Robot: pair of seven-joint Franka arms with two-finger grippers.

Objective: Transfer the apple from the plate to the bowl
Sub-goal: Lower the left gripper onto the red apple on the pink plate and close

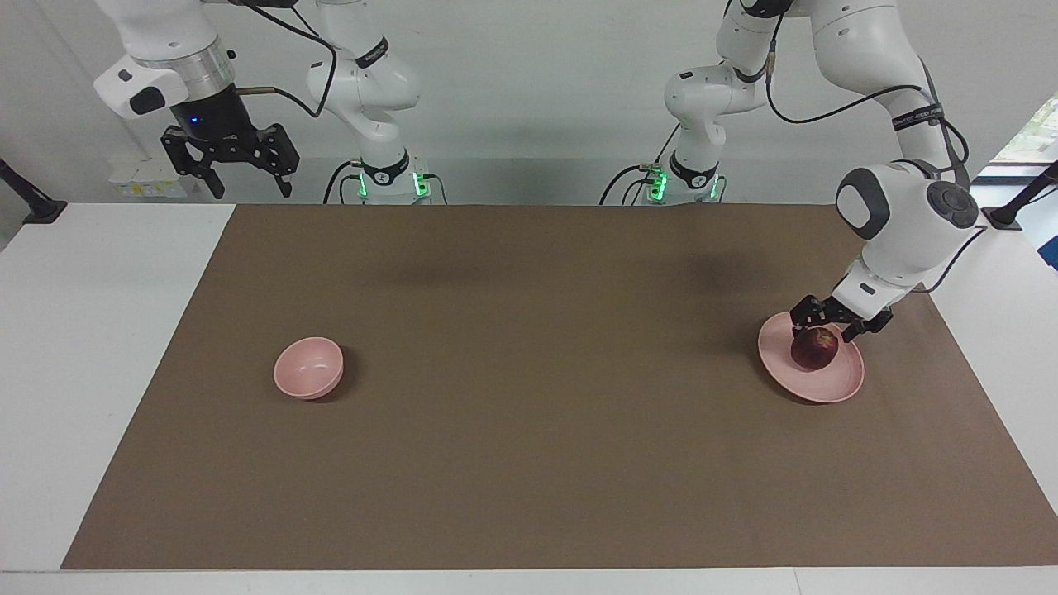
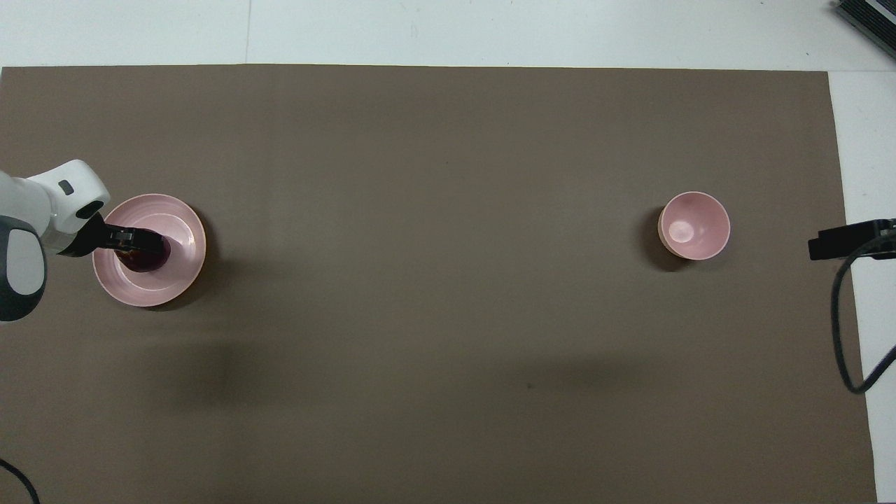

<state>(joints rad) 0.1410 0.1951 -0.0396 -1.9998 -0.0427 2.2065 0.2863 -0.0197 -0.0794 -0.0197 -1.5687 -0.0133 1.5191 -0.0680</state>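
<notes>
L claw (image 1: 822,329) spread astride apple (image 1: 814,351) on plate (image 1: 826,387), contact unclear; R claw (image 1: 248,188) released.

Your left gripper (image 1: 821,329) sits low over the plate (image 1: 835,385), jaws open. Your right gripper (image 1: 245,175) waits raised, open, well apart from it.

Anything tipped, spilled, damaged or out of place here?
Nothing stands out. The apple sits on the plate with the open left gripper around its top; the bowl stands upright and empty toward the right arm's end; the right gripper waits raised.
</notes>
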